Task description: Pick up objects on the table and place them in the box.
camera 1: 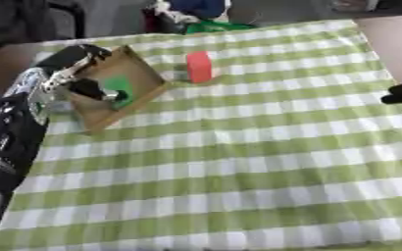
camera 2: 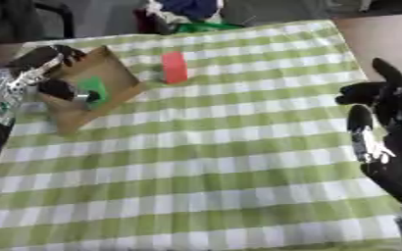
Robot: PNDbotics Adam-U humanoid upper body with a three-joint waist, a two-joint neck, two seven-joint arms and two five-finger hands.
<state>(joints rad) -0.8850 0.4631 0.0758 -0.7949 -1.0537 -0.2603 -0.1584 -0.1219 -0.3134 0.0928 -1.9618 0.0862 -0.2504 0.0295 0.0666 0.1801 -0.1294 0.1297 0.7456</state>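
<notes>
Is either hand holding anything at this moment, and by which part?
The left hand is inside the box at the green object; whether it grips it cannot be told. The right hand is open and holds nothing.

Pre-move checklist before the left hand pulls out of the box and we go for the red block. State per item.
1. Green object inside the box: ok, it lies on the box floor.
2. Left hand released from the green object: cannot tell, its fingers sit right at the object and blur hides the contact.
3. Red block reachable: ok, it stands upright on the tablecloth just beside the box's right wall, nothing on top.
4. Right hand out of the way: ok, open at the right edge, apart from the block.
5. Box upright and stable: ok, it sits flat on the table, only turned at an angle.
</notes>
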